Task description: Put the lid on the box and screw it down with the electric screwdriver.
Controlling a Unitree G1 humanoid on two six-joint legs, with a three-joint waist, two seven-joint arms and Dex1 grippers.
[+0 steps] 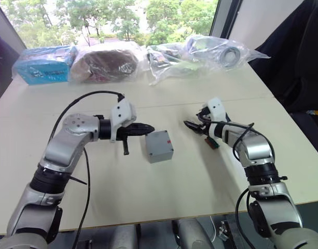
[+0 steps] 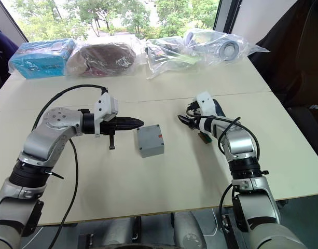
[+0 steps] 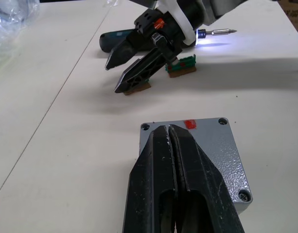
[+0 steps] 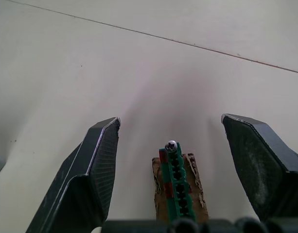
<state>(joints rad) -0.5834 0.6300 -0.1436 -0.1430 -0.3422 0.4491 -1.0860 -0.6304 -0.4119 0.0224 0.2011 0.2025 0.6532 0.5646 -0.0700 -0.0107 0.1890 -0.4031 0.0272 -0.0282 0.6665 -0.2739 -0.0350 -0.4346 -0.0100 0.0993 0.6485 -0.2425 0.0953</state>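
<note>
Fingers (image 3: 175, 160) pressed together over lid (image 3: 212, 145); right fingers (image 4: 97, 160) spread.

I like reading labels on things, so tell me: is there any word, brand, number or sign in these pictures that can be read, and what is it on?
No text can be read anywhere.
Lid: a small red mark, no letters.
Blue packet in a plastic bag at the table's far edge: print too blurred to read.
Other bagged items: nothing legible.
Electric screwdriver: no readable brand.
</note>
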